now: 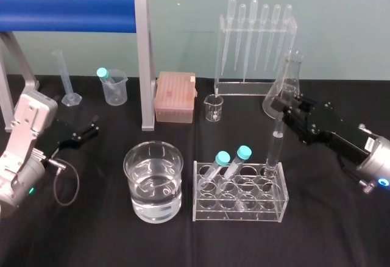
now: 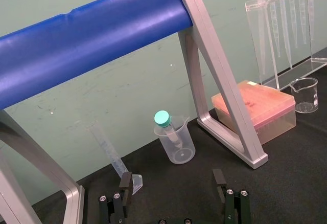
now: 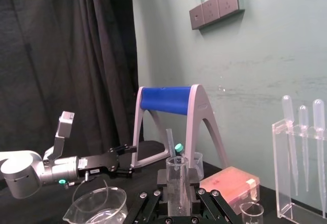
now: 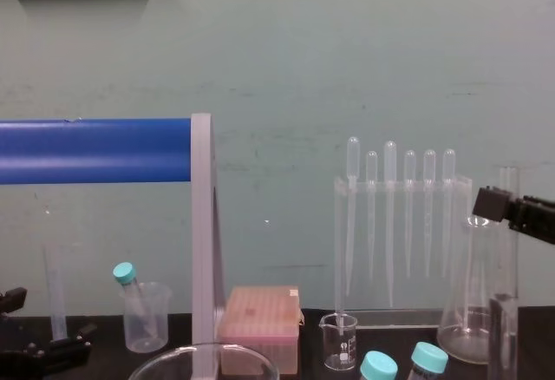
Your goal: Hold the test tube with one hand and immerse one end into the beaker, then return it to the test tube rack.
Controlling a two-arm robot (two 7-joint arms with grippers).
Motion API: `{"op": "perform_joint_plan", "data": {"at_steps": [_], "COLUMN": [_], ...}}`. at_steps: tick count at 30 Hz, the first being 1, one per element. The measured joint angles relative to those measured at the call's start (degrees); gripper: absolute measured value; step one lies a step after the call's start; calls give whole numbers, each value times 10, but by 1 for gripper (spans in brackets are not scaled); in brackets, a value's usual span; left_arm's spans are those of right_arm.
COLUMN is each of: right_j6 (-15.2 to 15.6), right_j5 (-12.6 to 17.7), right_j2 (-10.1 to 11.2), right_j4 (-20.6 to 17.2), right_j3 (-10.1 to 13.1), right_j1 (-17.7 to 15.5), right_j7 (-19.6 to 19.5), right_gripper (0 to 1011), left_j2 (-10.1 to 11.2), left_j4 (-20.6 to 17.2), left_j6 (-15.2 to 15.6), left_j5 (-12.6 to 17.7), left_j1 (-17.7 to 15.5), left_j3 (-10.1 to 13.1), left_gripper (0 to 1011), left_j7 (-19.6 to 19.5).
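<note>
Logging the bench, left to right.

Left gripper point(image 1: 91, 127): parked low over the black table point(image 1: 73, 236) at the far left. Fingers stand well apart with nothing between them. It is well apart from the task glass.

Beaker point(image 1: 152, 145): a wide, clear glass cylinder with a round rim, about half full of clear liquid. It stands just left of the rack with a small gap between them.

Rack point(image 1: 239, 217): clear acrylic with two rows of round holes. Two capped tubes point(image 1: 237, 159) with teal tops lean in its left holes.

Tube point(image 1: 275, 148): long, thin, colourless glass with an open rimmed mouth and a smooth wall. Its long axis is upright, or very nearly. The lower end sits at the rack's back right hole. I cannot tell whether it rests on the bottom.

Right gripper point(image 1: 284, 114): reaches in from the right, black fingers clamped on the tube's upper part. In the right wrist view one finger presses each side of the glass, and the rim stands clear above them. A conical flask point(image 1: 286, 87) is just behind.

Judgement: the beaker lies to the left of my held tube, beyond the whole rack and the teal caps. A dip would call for travel along the tube's axis first, straight up until the lower end clears the hole. After that I would move sideways above the caps, then down. My right arm has the tube. My left is nearer the beaker but isn't needed. Risks are smooth glass slipping in my grip and the tube catching the hole's edge.
</note>
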Motion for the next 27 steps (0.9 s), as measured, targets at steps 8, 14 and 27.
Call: {"op": "perform_joint_plan", "data": {"at_steps": [8, 14, 27], "right_j6": [13, 24, 38], "right_j5": [-4, -10, -37], "right_j2": [-8, -7, -1], "right_j4": [27, 35, 42], "right_j3": [-20, -33, -57], "right_j1": [20, 31, 56], "right_j7": [14, 17, 15], "right_gripper": [228, 228, 228], "left_j2": [0, 0, 0], "left_j4": [0, 0, 0], "left_j6": [0, 0, 0], "left_j5": [0, 0, 0], "left_j1": [0, 0, 0], "left_j3": [0, 0, 0], "left_gripper": [1000, 1000, 1000], "left_j7": [0, 0, 0]}}
